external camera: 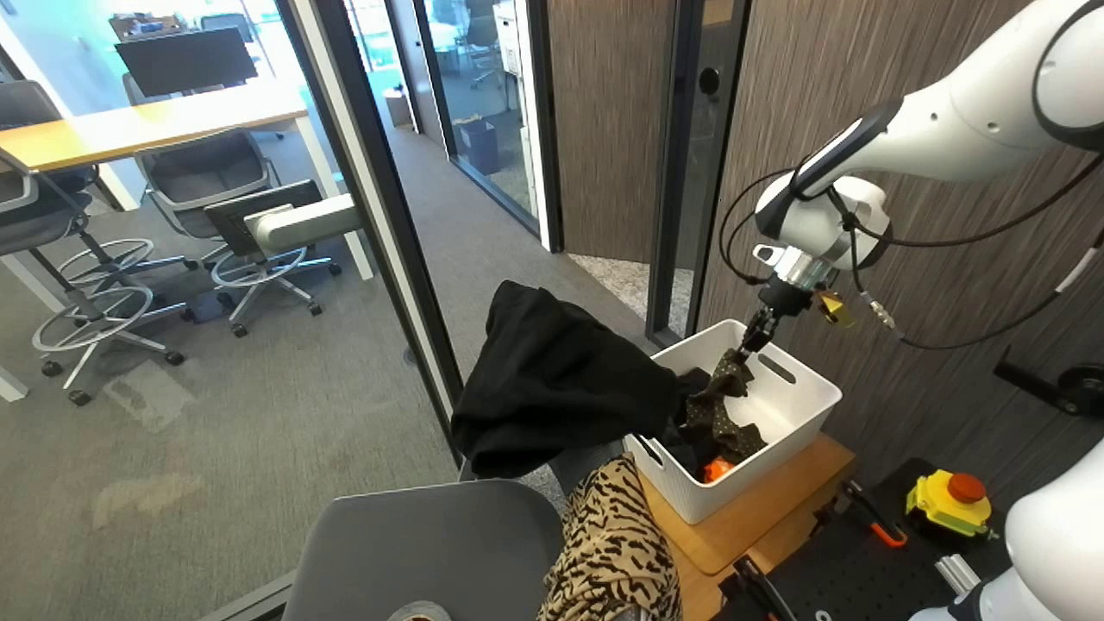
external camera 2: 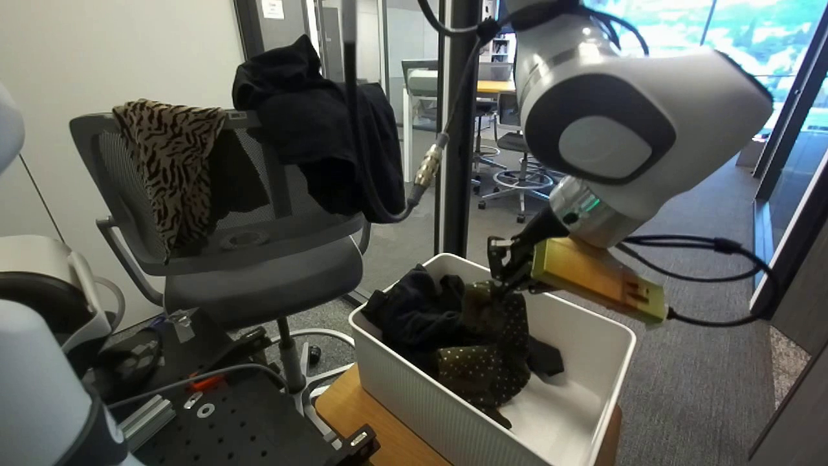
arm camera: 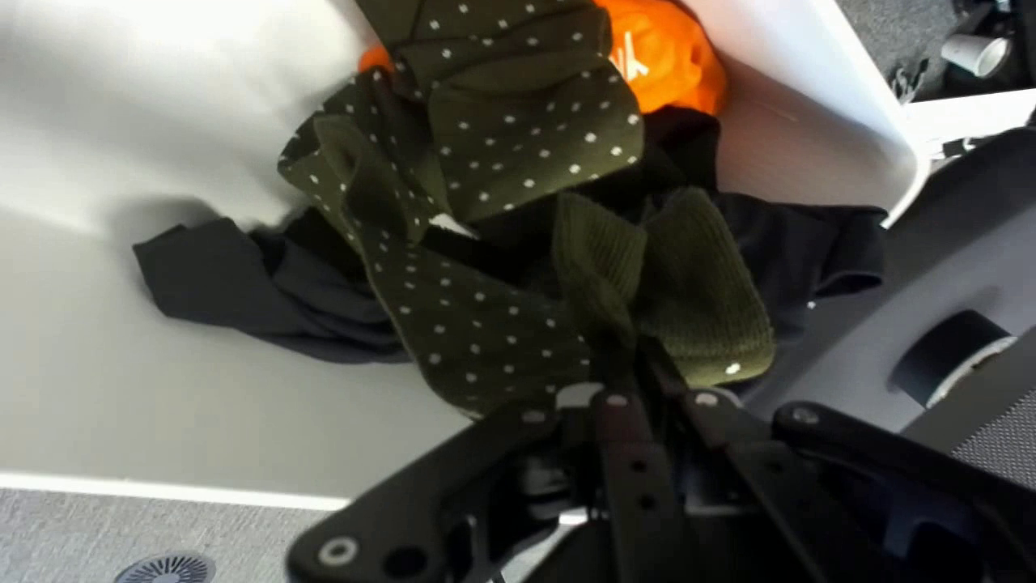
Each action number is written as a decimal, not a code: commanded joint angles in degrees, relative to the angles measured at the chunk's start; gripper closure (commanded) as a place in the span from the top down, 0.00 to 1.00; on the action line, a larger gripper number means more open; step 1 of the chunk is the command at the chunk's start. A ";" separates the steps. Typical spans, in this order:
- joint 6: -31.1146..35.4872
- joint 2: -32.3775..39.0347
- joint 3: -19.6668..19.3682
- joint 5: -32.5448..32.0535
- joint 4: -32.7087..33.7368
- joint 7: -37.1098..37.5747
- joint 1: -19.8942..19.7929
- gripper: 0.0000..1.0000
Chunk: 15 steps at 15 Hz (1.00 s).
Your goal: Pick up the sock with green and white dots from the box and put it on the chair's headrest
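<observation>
The dark green sock with white dots lies partly in the box and shows in both exterior views (external camera: 720,412) (external camera 2: 513,343) and the wrist view (arm camera: 477,324). My gripper (external camera: 749,347) (external camera 2: 503,285) (arm camera: 645,356) is shut on the sock's ribbed cuff, low over the box. The sock hangs from the fingers, its lower part lying on other clothes. The box (external camera: 815,414) (external camera 2: 446,404) (arm camera: 202,421) is white and open-topped. The chair's headrest (external camera: 561,379) (external camera 2: 317,123) is covered by rumpled black cloth, beside the box and apart from the gripper.
Dark clothes (external camera 2: 414,317) (arm camera: 267,295) and an orange item (external camera: 718,468) (arm camera: 672,65) lie in the box. It stands on a wooden surface (external camera: 707,535). A tiger-print cloth (external camera: 617,535) (external camera 2: 168,155) hangs on the chair. A dark post (external camera 2: 459,129) stands behind the box.
</observation>
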 commanded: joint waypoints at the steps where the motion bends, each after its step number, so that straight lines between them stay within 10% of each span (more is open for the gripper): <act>1: -8.88 -12.63 -4.10 -2.77 -3.41 4.55 3.12 0.07; 15: -50.75 -45.02 -6.85 -13.98 1.76 10.08 18.42 0.07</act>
